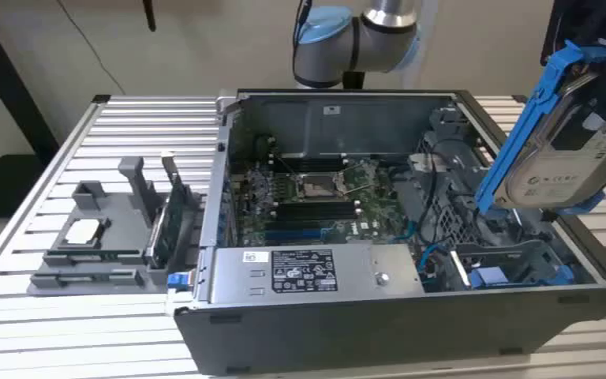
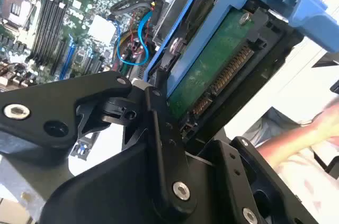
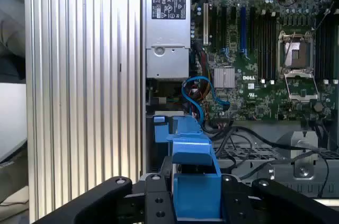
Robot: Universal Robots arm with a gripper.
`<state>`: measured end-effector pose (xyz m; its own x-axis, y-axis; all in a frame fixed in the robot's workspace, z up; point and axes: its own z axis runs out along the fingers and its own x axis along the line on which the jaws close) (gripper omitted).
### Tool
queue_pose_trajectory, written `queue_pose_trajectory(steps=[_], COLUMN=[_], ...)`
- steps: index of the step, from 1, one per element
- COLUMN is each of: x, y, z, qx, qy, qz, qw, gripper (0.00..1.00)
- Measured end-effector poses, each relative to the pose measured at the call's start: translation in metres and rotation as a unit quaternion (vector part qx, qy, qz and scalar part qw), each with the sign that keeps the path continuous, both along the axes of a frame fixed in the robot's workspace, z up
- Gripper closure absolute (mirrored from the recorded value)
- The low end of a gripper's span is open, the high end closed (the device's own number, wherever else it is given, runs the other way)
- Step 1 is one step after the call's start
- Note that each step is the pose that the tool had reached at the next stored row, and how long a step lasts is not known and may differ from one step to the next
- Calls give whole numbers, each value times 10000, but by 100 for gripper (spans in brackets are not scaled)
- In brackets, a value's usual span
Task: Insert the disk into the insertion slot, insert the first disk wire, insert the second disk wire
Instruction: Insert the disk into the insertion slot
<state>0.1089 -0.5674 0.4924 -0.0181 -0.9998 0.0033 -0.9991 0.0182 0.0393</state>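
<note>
exterior view: grey disk [image 1: 555, 170], white label, blue carrier; first wrist view: gripper [image 3: 196, 198] jaws seemingly clamp it.

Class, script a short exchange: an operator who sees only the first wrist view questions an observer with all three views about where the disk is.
Operator: I see a blue carrier tab in the gripper. Is it seated yet?
Observer: No. In the exterior view the disk hangs steeply tilted above the computer case, apart from the insertion slot.
Operator: Which face does the second wrist camera see?
Observer: Its green circuit board, with the connector row along one edge.
</note>
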Motion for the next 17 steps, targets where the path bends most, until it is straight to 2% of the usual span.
queue_pose_trajectory(steps=[12, 17], x=[0, 0], y=[0, 0], z=[-3, -59], qx=[-1, -1], qy=[0, 0], qz=[0, 0], qw=[10000, 10000], gripper=[67, 67])
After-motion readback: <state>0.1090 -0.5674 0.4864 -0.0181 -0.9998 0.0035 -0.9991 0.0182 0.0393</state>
